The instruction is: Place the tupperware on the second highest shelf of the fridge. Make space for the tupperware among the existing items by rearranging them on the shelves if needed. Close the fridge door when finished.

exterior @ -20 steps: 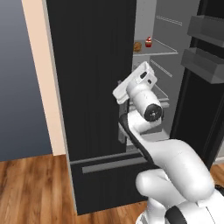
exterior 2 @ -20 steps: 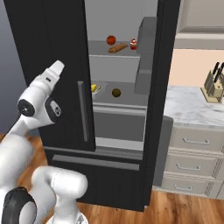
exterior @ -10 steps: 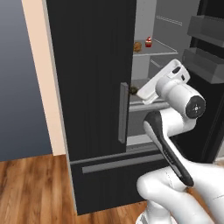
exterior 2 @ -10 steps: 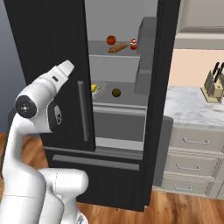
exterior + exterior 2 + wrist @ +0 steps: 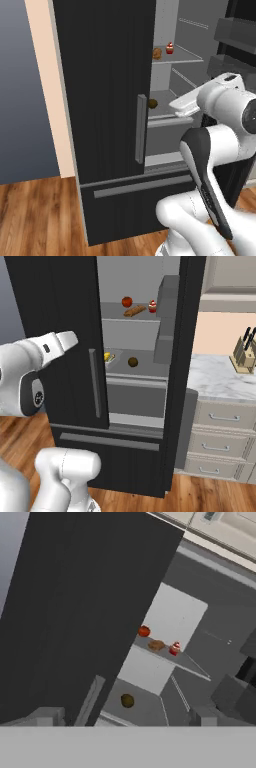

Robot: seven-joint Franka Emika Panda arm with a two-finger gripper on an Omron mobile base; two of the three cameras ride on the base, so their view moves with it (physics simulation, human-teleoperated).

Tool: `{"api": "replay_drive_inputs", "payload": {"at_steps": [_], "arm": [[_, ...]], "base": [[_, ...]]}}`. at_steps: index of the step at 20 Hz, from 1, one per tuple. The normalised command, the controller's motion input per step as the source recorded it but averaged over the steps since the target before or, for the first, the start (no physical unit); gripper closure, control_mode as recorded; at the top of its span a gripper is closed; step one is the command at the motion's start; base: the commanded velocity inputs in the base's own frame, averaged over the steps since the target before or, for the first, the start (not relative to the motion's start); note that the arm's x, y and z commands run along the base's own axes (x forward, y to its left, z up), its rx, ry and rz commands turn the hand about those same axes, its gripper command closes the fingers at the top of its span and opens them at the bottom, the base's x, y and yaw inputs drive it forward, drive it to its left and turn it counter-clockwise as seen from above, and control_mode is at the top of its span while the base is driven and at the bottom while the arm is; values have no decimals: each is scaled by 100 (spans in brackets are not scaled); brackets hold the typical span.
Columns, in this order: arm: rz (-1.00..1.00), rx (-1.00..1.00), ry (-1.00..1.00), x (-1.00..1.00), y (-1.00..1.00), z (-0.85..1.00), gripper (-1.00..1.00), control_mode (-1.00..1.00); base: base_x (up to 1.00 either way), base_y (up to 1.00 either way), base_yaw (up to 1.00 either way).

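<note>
Clear tupperware (image 5: 109, 357) sits shelved, well ahead of the wide-open, empty end effector (image 5: 67, 339).

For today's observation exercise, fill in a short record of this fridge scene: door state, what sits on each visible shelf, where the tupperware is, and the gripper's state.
fridge door: right door open, left door shut
upper shelf: tomato, bread roll and cupcake in a row
lower shelf: tupperware at the left, brownish round fruit to its right, apart from it
gripper: open, holding nothing, in front of the left door
kitchen counter: knife block beside the fridge
</note>
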Motion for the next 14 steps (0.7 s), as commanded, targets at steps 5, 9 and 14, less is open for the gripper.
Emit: {"api": "replay_drive_inputs", "payload": {"at_steps": [5,9,14], "arm": [[-1,56,3,-91,-24,2,-100,-100],[0,47,15,-88,-32,21,-100,-100],[1,53,6,-98,-65,6,-100,-100]], "base": [[0,0,0],[0,0,0],[0,0,0]]}}
